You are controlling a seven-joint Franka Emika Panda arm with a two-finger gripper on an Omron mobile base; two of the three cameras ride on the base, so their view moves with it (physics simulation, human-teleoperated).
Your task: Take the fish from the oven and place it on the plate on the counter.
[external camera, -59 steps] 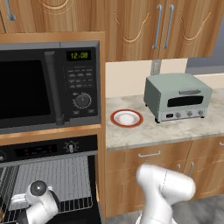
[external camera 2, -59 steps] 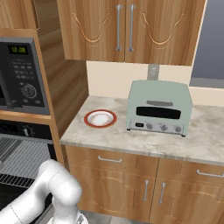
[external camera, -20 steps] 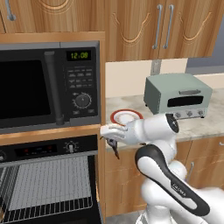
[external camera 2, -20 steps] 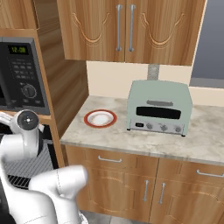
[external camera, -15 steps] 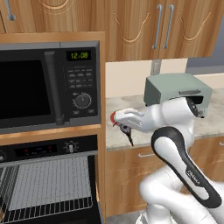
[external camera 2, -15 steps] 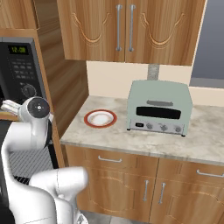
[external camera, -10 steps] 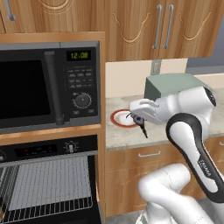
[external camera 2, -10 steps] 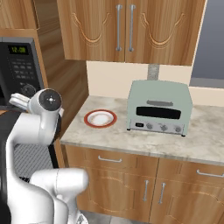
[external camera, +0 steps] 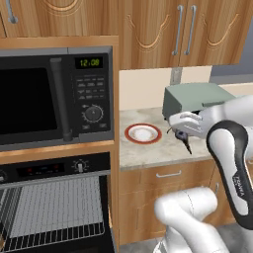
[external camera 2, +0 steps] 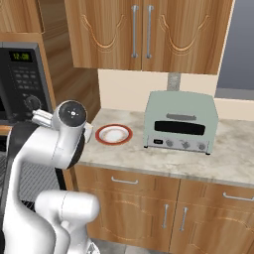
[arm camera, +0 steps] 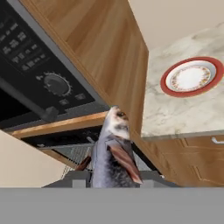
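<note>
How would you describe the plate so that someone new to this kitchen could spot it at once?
Start at the speckled stone counter to the right of the black microwave. The plate lies flat near its left end, just left of the pale green toaster oven. It is the one round dish there, with a red-orange rim, a white centre and nothing on it.

Place: a rendered home kitchen.
Cabinets: wooden wall cupboards (external camera 2: pixel 144 34) with long silver handles; wooden drawers (external camera 2: pixel 149 186) beneath.
Table: a speckled light stone worktop (external camera 2: pixel 163 158) along a cream wall.
Built-in appliances: a black microwave (external camera: pixel 49 99) with a green clock, set in a wood column above a black wall oven (external camera: pixel 54 202) with a knob panel and wire racks.
Small appliance: a pale green toaster oven (external camera 2: pixel 181 121) on the table.
Tableware: a red-rimmed plate (external camera 2: pixel 113 134) just beside it.
</note>
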